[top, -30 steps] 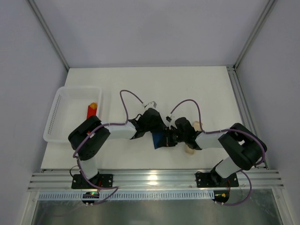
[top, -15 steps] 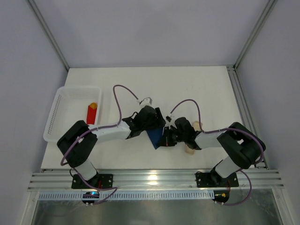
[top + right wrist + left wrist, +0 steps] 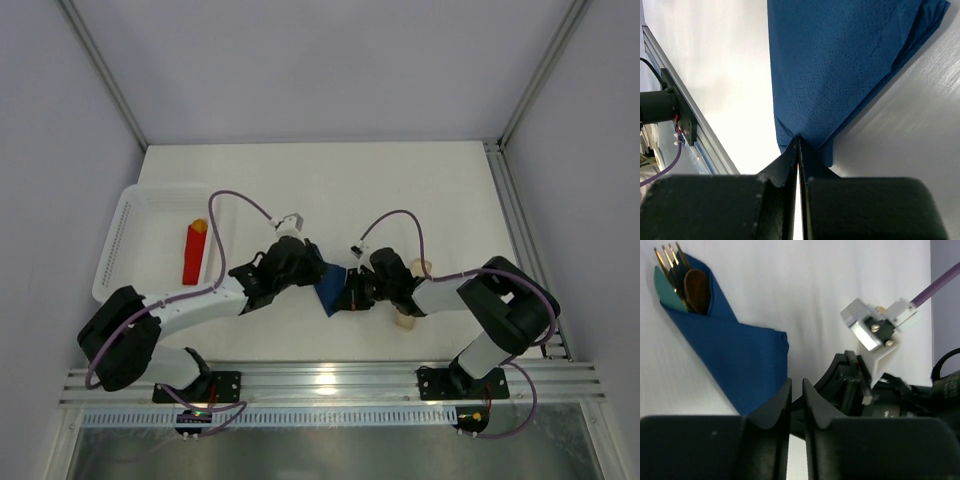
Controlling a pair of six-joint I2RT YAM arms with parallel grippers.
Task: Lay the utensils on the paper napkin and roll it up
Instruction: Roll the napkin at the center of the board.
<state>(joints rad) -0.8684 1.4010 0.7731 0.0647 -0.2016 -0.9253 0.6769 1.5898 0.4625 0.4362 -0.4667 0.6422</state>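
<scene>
White table (image 3: 400,190), grey enclosure walls. A white basket (image 3: 118,235) at the left edge holds a red block (image 3: 193,255).

Napkin (image 3: 740,360): lies mid-table between the two grippers, already folded into a tapered wrap. The utensils (image 3: 685,282) sit inside it, and only fork tines, a copper spoon bowl and a teal-green utensil show at the narrow open end. The other end is wide and flat, not yet a tight roll.

Right gripper (image 3: 798,145): clamped on the napkin's pointed corner, with paper pinched between the closed fingers.

Left gripper (image 3: 796,390): fingers nearly together with a thin slit between them and nothing in it. It is raised above the napkin, clear of it.

Step, as I judge it: the loading is done and the rolling is partly done – the broad flap remains to be turned over the bundle.

Next move calls for:
- the left fingers to get a hold on the free edge near the utensils
- the roll to be turned toward the pinned corner
- the right pinch to be kept, or let go only when the roll reaches it

Thin paper, so a hard pull could tear it or slide the cutlery out of the open end.
</scene>
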